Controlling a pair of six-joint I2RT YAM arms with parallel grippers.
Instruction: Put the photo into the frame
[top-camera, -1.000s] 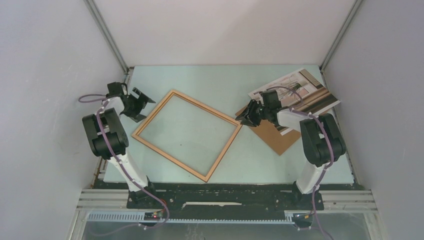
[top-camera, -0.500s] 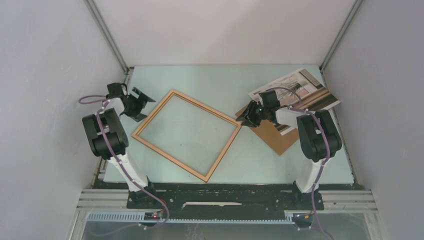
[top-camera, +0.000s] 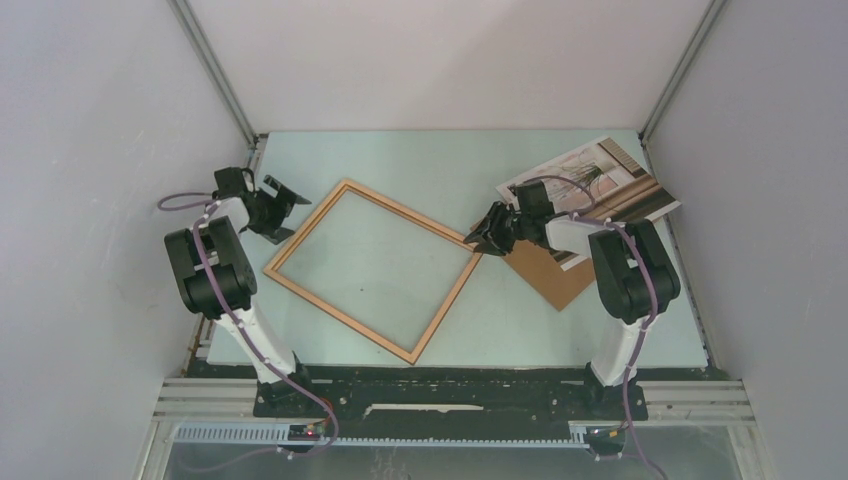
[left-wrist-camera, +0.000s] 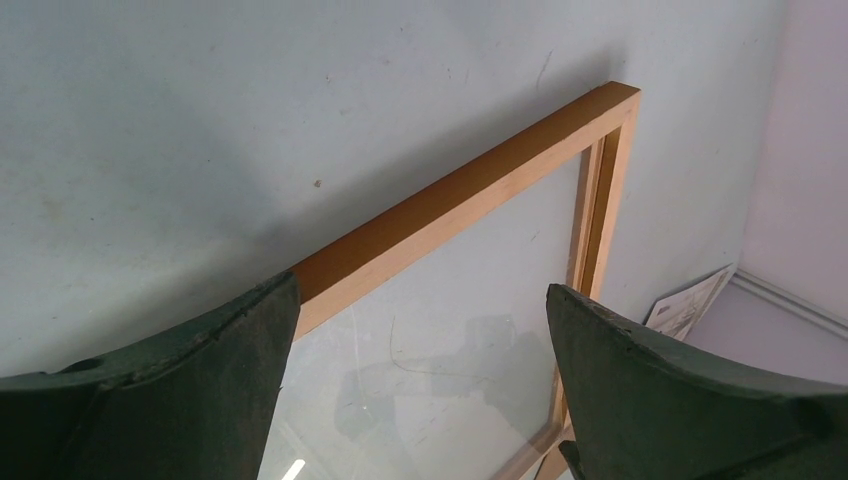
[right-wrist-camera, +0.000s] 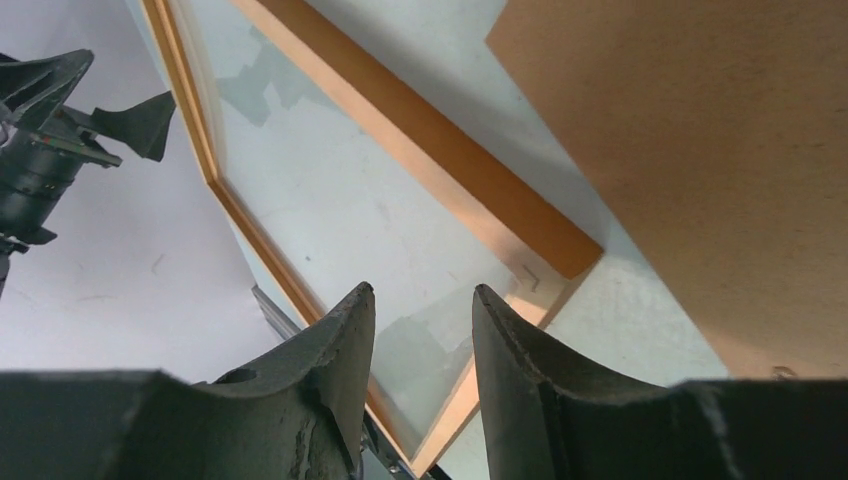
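The right gripper (top-camera: 483, 233), fingers narrowly parted and empty, hovers at the right corner of the frame (top-camera: 415, 215), which lies mid-table. The photo (top-camera: 600, 170) lies beyond it toward the far right table corner, atop the backing board (top-camera: 545, 272), skewed to the table edges. The left gripper (top-camera: 278, 208), spread wide and empty, is by the frame's left rail. The right arm is nearer the photo.

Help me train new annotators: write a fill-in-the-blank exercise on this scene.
The white-bordered rectangular photo lies partly on the flat ____ backing board.
The thin light-brown wooden frame contains no ____.
The left gripper has its jaws wide ____.
The right gripper holds ____.
Missing: brown; photo; open; nothing.
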